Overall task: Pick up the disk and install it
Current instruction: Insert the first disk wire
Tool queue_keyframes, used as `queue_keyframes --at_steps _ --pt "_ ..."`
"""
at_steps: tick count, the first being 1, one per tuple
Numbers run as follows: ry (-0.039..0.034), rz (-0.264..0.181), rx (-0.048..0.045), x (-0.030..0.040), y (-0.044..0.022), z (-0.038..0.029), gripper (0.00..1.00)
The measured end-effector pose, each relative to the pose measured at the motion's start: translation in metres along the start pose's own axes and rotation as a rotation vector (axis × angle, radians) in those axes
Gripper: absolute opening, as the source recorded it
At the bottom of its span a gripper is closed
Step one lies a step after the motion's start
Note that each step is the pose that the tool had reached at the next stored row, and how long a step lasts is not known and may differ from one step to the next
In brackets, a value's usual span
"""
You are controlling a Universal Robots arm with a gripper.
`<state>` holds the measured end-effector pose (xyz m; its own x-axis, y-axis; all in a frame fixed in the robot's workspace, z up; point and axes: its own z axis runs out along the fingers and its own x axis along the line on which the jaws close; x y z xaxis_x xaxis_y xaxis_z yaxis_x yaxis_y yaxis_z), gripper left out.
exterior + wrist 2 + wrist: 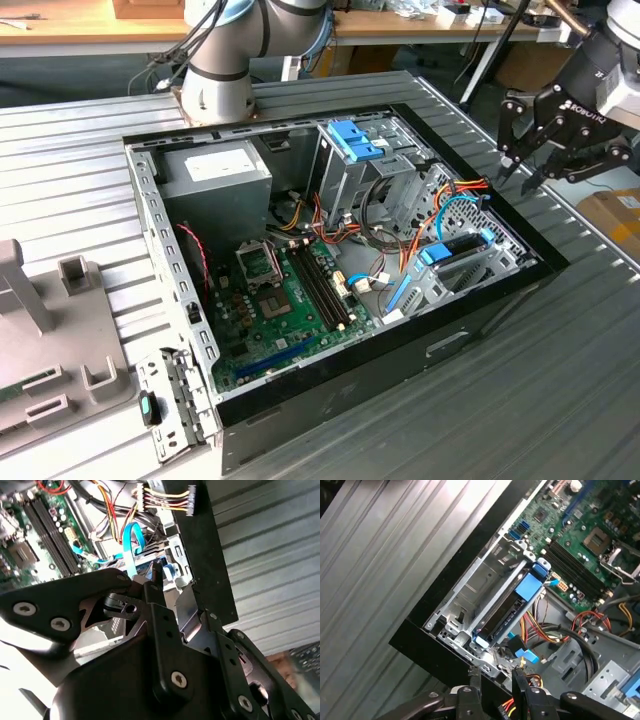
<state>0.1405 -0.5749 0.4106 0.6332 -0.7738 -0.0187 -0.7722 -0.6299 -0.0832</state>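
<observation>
The disk (pixel 460 246) stands on edge in the metal bay at the case corner toward the exterior view's right, dark with a light blue bracket around it. In the first wrist view the disk (pixel 504 614) lies in that bay, its blue bracket end toward the motherboard. My gripper (pixel 517 176) hangs in the air beyond the case's black rim, up and to the exterior view's right of the disk, open, with nothing between its fingers. In the first wrist view the gripper (pixel 495 677) is apart from the bay; the gripper (pixel 175 587) also appears in the second wrist view.
The open computer case (pixel 330 395) lies on a ribbed metal table. Inside are a grey power-supply box (pixel 215 172), a tall metal cage with a blue latch (pixel 355 140), a green motherboard (pixel 285 305) and loose orange and blue cables (pixel 450 205). A grey fixture (pixel 50 340) sits at the exterior view's left.
</observation>
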Motion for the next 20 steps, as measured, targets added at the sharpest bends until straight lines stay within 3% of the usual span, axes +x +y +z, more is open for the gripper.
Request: queue_keyframes --at_steps 1,7,10,11,15,18,20 --pt "-0.0036 -0.045 -0.0010 -0.0001 -0.0001 0.0004 0.38" --pt "-0.0034 -0.048 -0.0015 -0.0009 -0.0007 0.0005 0.38" --pt "-0.0036 -0.050 -0.0015 -0.0062 -0.0050 0.0010 0.38" --pt "-0.0077 -0.105 -0.0029 -0.0107 -0.0086 0.0029 0.38" --pt "-0.0124 -0.163 -0.0041 -0.0098 -0.0099 0.0048 0.38" --pt "-0.0147 -0.187 -0.0046 0.0025 -0.0247 0.0085 0.38" --pt "-0.0148 -0.188 -0.0047 0.0039 -0.0262 0.0111 0.38"
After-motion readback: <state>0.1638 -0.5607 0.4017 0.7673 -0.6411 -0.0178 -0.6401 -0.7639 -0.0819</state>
